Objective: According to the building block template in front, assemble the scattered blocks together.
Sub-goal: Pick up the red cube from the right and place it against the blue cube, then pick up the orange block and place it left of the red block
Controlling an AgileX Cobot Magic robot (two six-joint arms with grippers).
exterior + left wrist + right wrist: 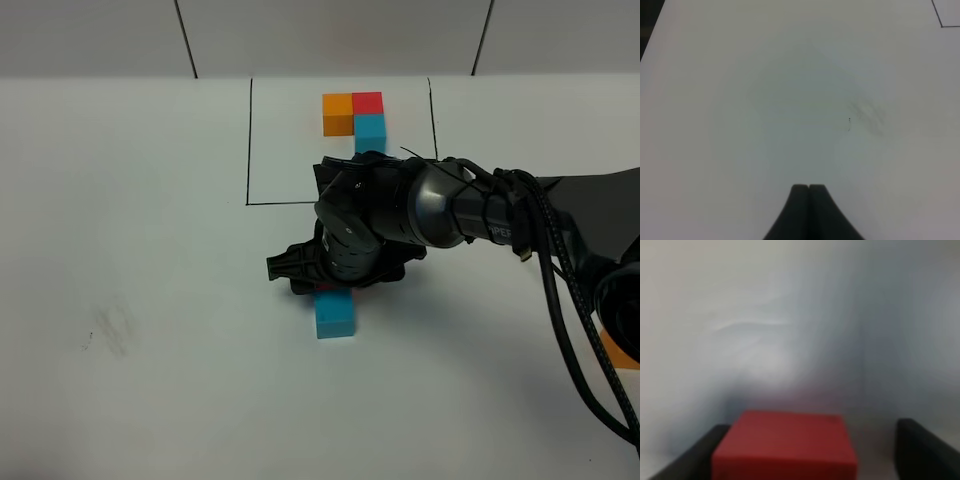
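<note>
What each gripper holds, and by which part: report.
Nothing is held. The left gripper is shut, empty; the right gripper has jaws open around the red cube, one clear of it.

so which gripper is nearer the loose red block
Right. The right gripper has its open jaws either side of the red block. The left gripper is shut over the table, with no block in its view.

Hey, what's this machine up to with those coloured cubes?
The right gripper has its jaws open around a red cube, with a gap on one side, right beside a loose blue cube on the white table. The aim is to copy the framed L of orange, red and blue cubes farther back. The left gripper is shut, holding nothing.
</note>
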